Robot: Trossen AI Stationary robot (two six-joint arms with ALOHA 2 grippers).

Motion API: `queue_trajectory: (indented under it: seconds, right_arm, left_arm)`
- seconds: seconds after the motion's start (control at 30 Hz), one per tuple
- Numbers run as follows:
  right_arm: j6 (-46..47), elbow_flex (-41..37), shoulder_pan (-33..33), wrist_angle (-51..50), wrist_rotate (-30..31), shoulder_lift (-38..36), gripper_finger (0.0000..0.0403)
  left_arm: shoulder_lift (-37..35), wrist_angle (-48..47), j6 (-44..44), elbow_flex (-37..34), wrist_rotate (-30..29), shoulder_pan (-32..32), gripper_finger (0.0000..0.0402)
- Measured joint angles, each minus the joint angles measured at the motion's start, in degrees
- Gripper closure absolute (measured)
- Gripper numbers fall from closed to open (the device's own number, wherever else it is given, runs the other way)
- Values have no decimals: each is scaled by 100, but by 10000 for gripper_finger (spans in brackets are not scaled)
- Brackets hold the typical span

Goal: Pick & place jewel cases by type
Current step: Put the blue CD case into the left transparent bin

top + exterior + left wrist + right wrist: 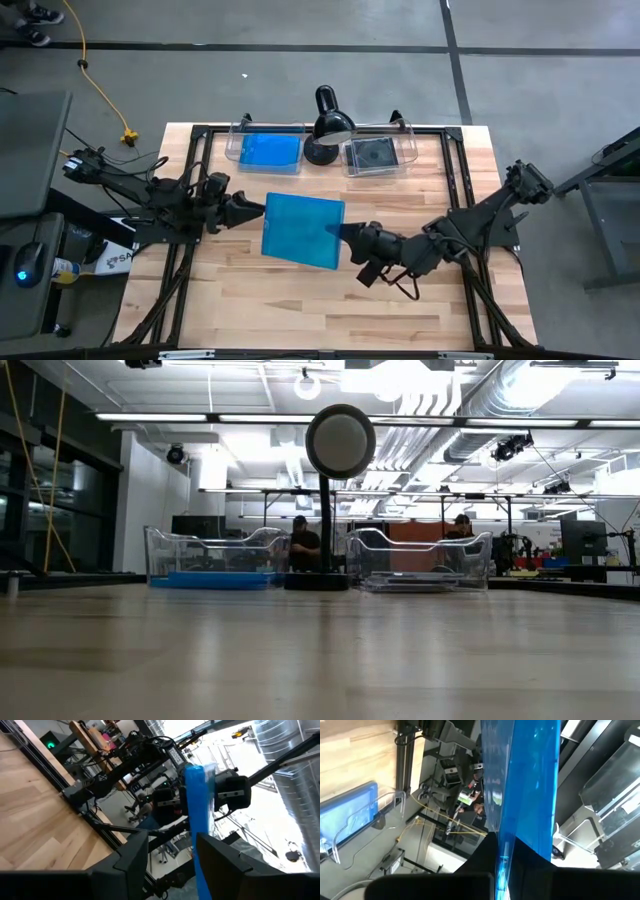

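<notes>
Right tool [345, 235], clamped shut on one edge of a blue jewel case [302, 229], holds it above the desk [300, 300] centre. Left tool [255, 211], jaws parted, sits at the case's opposite edge; contact cannot be told. Blue cases fill the left bin [265, 150], a dark case the right bin [378, 155].

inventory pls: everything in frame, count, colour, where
jewel case in the air: 1, bright blue, above mid-table, between both grippers
left bin: 1, clear, far edge, blue case(s) inside
right bin: 1, clear, far edge, dark case(s) inside
desk lamp: 1, black, between the bins
table: 1, light wood
people: 2, dark tops, in the room behind
left gripper: at the held case's left edge, partly open; contact unclear
right gripper: shut on the case's right edge
</notes>
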Motion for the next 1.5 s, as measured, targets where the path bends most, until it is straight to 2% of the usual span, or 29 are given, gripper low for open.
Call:
queue_trajectory:
  seconds: [0.23, 0.4, 0.8, 1.03, 1.4, 1.5]
  right_arm:
    - [172, 0, -142, -1, -200, 0, 403]
    - [236, 0, -212, 8, -340, -1, 403]
    - [237, -2, -380, 53, -665, 60, 403]
    - [303, -2, -583, 180, -1090, 97, 403]
    - [852, -2, -821, 291, -1013, 97, 403]
    - [901, -2, -820, 291, -981, 97, 403]
  left_arm:
    - [0, 56, 21, 0, 357, 0, 236]
    - [0, 465, 277, 0, 641, 0, 236]
    - [2, 599, 501, 0, 888, 0, 236]
    - [99, 594, 503, 0, 900, -2, 236]
    - [370, 597, 712, 0, 754, 0, 236]
    - [376, 607, 914, 0, 721, 0, 250]
